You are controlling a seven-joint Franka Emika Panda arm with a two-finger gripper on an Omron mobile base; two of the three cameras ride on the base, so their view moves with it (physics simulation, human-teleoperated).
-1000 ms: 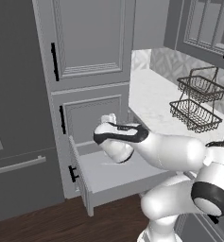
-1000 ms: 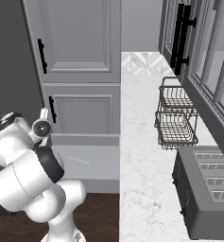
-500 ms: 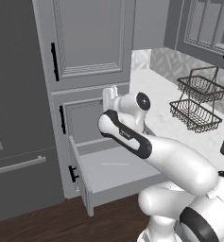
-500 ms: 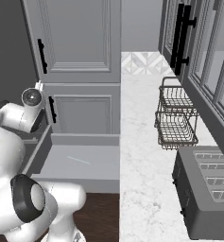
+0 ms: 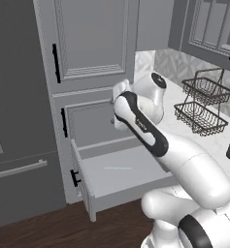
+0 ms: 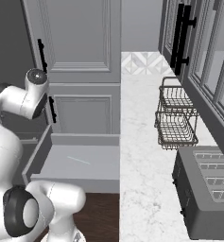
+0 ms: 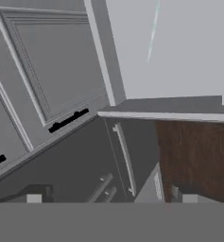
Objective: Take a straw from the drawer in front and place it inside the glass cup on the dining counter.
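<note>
Pale straw [image 5: 117,168] lying in open drawer [image 5: 136,181]

Drawer [image 5: 94,193] open; straw [image 5: 117,168] flat on pale floor, mid-drawer.

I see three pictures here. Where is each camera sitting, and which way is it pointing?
Left base view: behind the arm, on its left, looking forward and down at the open grey drawer; the white arm rises from lower right.
Right base view: behind the arm, on its right, facing the same drawer and the white marble counter with wire baskets; the arm shows at left.
Hand view: on the hand, looking down into the drawer.
All three share the thin pale straw on the drawer floor.
</note>
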